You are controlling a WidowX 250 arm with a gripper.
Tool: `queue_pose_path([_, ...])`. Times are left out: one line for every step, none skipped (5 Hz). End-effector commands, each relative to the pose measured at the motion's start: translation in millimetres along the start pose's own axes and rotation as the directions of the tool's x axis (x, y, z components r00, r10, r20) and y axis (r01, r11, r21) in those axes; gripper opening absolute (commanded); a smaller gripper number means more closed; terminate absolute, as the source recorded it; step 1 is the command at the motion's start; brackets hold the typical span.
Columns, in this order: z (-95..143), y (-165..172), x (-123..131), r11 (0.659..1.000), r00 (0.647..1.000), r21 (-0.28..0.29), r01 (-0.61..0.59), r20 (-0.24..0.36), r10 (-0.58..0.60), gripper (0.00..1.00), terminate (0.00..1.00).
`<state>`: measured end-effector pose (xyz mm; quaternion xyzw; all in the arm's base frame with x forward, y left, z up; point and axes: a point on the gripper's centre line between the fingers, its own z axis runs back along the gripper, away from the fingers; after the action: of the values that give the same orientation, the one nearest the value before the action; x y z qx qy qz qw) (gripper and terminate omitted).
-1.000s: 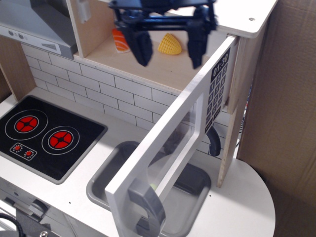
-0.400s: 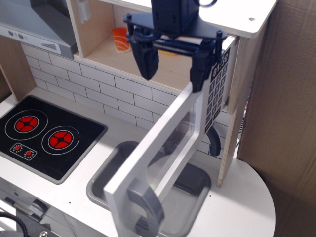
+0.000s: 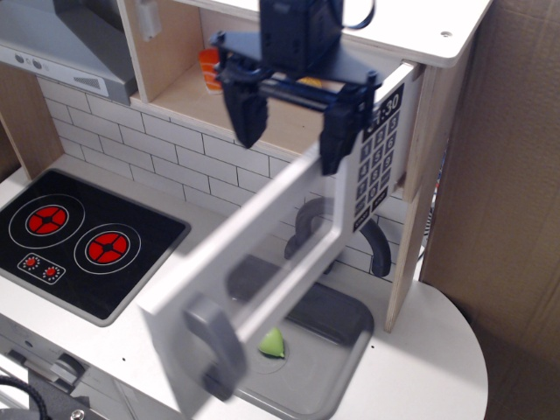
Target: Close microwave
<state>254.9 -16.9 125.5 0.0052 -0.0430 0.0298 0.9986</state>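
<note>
The microwave point(image 3: 437, 35) is a light-wood box at the top with its wide white door point(image 3: 289, 227) swung out toward me, blurred with motion. The door's grey curved handle point(image 3: 214, 346) is at its near end and its black keypad point(image 3: 381, 157) near the hinge. My dark blue gripper point(image 3: 287, 131) is open, above the door's top edge near the hinge; its right finger point(image 3: 337, 136) touches the door's outer face, its left finger point(image 3: 245, 109) hangs in front of the open cavity. It holds nothing. An orange toy point(image 3: 208, 66) sits inside the cavity.
A grey sink point(image 3: 337, 319) with a green item point(image 3: 273, 343) and a dark faucet point(image 3: 378, 249) lies below the door. A black stove top point(image 3: 79, 236) with red burners is at left. A grey range hood point(image 3: 61, 39) is at top left. Cardboard point(image 3: 516, 175) stands at right.
The gripper came down from the cavity top to the door's top edge and shifted left. The door has swung left toward the cavity; its handle end moved left, uncovering the sink.
</note>
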Motion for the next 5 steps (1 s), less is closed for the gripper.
queue_pose_path([2.1, 45.3, 11.5, 0.998, 0.998, 0.065, 0.009, 0.066, -0.014, 1.0, 0.0])
queue_pose_path([-0.6, 76.4, 21.6, 0.995, 0.991, 0.094, 0.011, 0.128, -0.023, 1.0, 0.0])
queue_pose_path([4.5, 94.4, 26.0, 0.992, 0.991, 0.126, 0.003, 0.134, -0.021, 1.0, 0.0])
queue_pose_path([28.7, 99.6, 20.7, 0.973, 0.987, 0.23, -0.031, 0.158, -0.006, 1.0, 0.0])
queue_pose_path([45.6, 98.2, 7.8, 0.967, 0.986, 0.243, -0.081, 0.163, 0.041, 1.0, 0.0])
